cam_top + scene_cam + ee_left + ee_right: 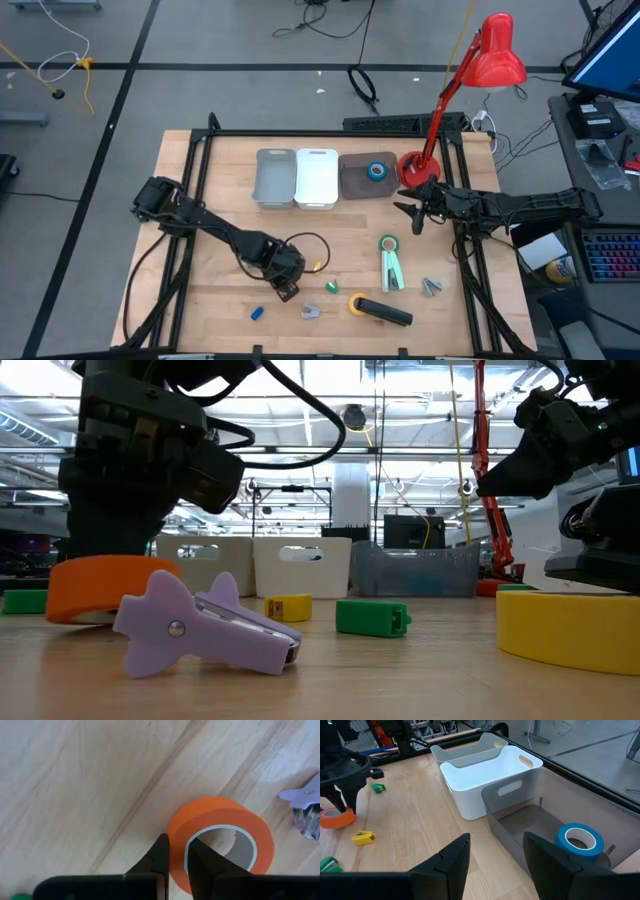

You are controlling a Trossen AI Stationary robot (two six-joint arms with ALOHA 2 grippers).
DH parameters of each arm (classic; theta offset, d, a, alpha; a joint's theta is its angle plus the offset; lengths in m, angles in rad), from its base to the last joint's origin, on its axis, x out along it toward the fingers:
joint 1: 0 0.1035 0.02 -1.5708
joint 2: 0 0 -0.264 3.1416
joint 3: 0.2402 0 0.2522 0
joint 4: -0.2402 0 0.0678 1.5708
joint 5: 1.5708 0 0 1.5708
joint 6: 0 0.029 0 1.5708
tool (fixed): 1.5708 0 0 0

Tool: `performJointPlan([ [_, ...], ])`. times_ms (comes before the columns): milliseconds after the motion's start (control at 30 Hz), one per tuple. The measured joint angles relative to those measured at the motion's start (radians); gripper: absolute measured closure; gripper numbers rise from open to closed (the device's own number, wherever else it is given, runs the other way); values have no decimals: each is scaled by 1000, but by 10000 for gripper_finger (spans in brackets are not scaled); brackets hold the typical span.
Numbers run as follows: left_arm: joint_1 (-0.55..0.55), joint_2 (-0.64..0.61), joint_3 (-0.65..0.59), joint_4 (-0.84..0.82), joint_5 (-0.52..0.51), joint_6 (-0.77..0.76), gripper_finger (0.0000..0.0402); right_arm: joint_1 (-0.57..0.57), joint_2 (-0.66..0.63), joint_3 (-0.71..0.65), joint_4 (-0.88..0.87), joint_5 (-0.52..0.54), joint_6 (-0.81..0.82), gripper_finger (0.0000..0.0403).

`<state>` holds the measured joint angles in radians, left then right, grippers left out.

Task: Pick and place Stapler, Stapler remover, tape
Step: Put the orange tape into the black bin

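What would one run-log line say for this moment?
left gripper: fingers pinch orange tape wall on table | right gripper: open, in air beside dark bin | blue tape: in bin

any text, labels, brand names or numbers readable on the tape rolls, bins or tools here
No readable text in any view.
Orange tape roll: plain side, no print visible.
Blue tape roll: no label visible.
White bin: unmarked.
Purple staple remover: no marking visible.
Monitor beside the table: too small to read.

Grey floor [200,40], red desk lamp [495,55]
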<state>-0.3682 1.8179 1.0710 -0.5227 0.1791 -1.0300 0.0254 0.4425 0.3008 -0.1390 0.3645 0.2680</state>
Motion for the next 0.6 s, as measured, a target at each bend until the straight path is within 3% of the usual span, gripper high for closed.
performJointPlan([
  [267, 63, -109, -1, -53, -10, 79, 366, 0, 0, 0, 7, -2, 155, 227],
  [367, 101, -190, -1, -51, -72, 106, 366, 0, 0, 0, 12, -2, 237, 227],
  [600, 214, -356, 0, 141, -211, 195, 366, 0, 4, 0, 76, -3, 354, 227],
])
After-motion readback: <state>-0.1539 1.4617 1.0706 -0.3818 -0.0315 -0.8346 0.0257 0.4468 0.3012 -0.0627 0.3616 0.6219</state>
